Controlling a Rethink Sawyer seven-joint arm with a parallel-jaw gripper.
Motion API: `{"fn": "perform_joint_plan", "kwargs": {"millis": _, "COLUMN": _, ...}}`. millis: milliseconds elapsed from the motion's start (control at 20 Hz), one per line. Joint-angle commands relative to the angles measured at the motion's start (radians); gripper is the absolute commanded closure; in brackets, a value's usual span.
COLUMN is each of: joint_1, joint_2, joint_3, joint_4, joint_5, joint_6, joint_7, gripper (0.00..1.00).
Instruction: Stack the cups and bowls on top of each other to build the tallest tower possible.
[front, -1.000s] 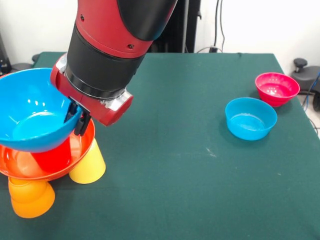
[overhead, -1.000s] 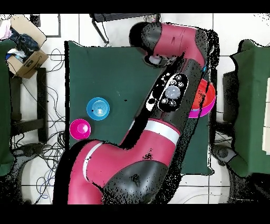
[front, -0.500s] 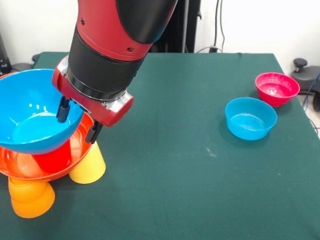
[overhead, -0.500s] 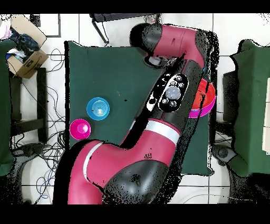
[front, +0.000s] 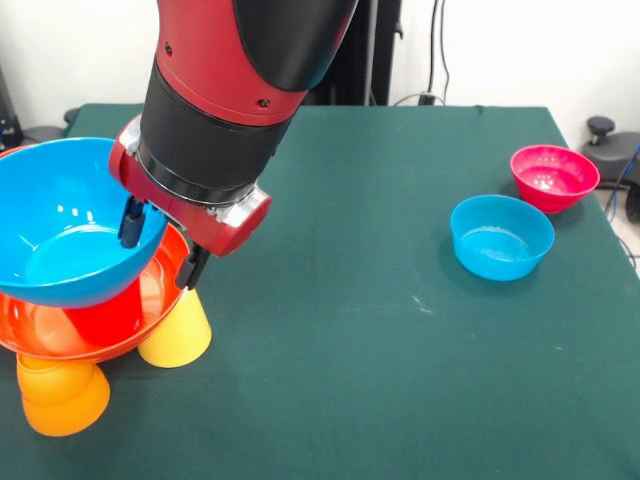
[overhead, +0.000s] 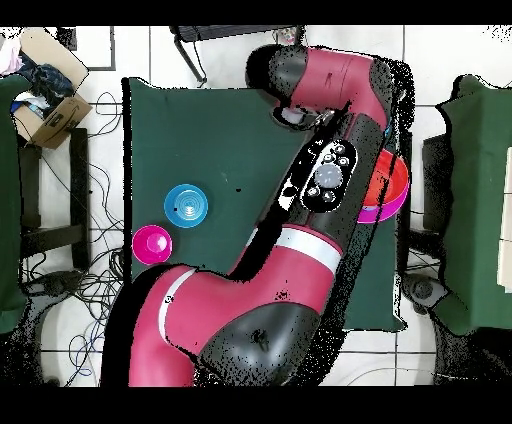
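- While hanging over the left end of the green desk (front: 400, 380), red and black arm (front: 230, 90) with jaws spread apart, one finger (front: 130, 222) inside the large blue bowl (front: 65, 235), the other outside its rim.
- Resting tilted in a wide orange-red bowl (front: 40, 335), with a red cup (front: 105, 318) under it.
- Below, propping this tower (front: 85, 300): yellow cup (front: 180, 330) and orange cup (front: 62, 395), upside down.
- Well apart at the right: small blue bowl (front: 501, 236), just beside a small magenta bowl (front: 553, 177), both upright.
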Motion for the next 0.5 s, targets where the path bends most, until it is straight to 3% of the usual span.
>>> {"fn": "perform_joint_plan", "kwargs": {"millis": 50, "joint_1": 0.0, "joint_2": 0.027, "joint_3": 0.108, "joint_4": 0.066, "joint_5": -0.053, "joint_6": -0.007, "joint_7": -0.018, "gripper": 0.0}}
{"fn": "perform_joint_plan", "kwargs": {"millis": 500, "joint_1": 0.021, "joint_2": -0.01, "joint_3": 0.067, "joint_4": 0.061, "joint_5": -0.071, "joint_6": 0.071, "joint_7": -0.03, "gripper": 0.0}}
